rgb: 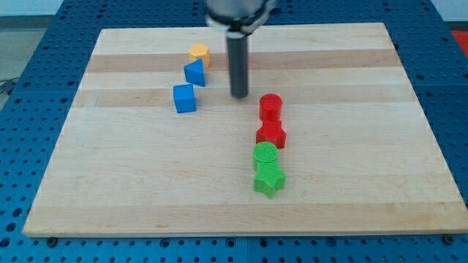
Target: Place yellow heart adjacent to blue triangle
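Seven blocks sit on the wooden board (146, 190). My tip (240, 96) rests upper centre, a bare rod with nothing gripped, right of the blue triangle (194, 72). The yellow heart (199, 52) touches that triangle's top. A blue cube (184, 98) lies lower left. Centre-right run a red cylinder (270, 107), red block (271, 134), green cylinder (265, 155) and green star (269, 180).

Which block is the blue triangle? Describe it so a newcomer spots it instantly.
Start at the wooden board and go to the three-block cluster near the view's top, left of my tip. The blue triangle is the middle one, with the yellow block just above it and the blue cube below. It alone is blue with a wedge-shaped, pointed outline rather than square faces.
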